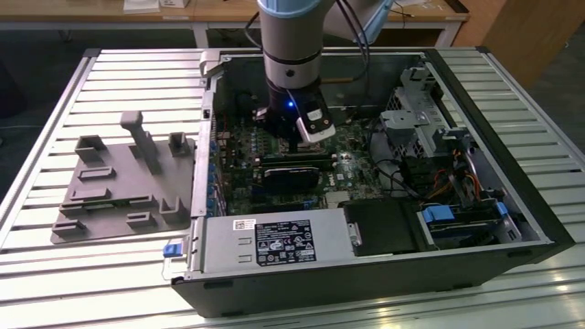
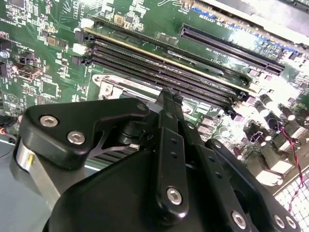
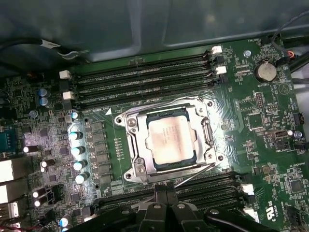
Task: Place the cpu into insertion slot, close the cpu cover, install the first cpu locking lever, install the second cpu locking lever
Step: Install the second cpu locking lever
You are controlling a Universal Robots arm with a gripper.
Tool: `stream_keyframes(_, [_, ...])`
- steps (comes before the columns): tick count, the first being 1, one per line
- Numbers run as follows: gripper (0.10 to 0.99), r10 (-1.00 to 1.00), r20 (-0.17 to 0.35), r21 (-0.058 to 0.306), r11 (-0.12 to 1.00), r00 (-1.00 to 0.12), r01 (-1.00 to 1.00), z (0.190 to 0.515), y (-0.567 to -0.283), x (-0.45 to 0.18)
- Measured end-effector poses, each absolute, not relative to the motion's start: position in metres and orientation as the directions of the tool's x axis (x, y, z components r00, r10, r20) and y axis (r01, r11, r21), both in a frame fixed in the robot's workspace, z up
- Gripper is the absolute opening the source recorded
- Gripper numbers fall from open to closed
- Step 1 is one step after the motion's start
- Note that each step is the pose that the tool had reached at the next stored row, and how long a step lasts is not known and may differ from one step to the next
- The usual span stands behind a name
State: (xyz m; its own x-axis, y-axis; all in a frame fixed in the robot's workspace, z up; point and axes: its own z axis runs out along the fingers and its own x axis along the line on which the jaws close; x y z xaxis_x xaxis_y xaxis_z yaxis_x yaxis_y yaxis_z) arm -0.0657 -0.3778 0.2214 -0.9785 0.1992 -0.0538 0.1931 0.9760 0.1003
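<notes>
In the first wrist view the cpu (image 3: 171, 140) lies flat in the insertion slot (image 3: 129, 170), its pale metal face showing through the cut-out of the cpu cover (image 3: 136, 145). The cover lies down around the chip. One thin wire locking lever (image 3: 208, 133) runs along a side of the cover. Another lever (image 3: 190, 178) angles out from the socket edge closest to my gripper (image 3: 166, 195). The black fingertips are pressed together with nothing between them, just off that edge. The gripper (image 2: 166, 99) hovers over the memory slots, and in the exterior view the gripper (image 1: 306, 147) is low inside the case.
Long black memory slots (image 3: 145, 79) flank the socket on both sides, with capacitors (image 3: 77, 150) beside it. The open computer case (image 1: 512, 205) surrounds the board, with drive bays (image 1: 420, 123) and cables on the exterior view's right. A grey moulded fixture (image 1: 119, 185) lies outside the case on the left.
</notes>
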Motion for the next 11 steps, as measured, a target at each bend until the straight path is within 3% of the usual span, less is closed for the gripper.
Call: stream_keyframes(11, [0.106, 0.191, -0.058, 0.143, 0.973, -0.980, 0.181, 0.2151, -0.3843, -0.0737])
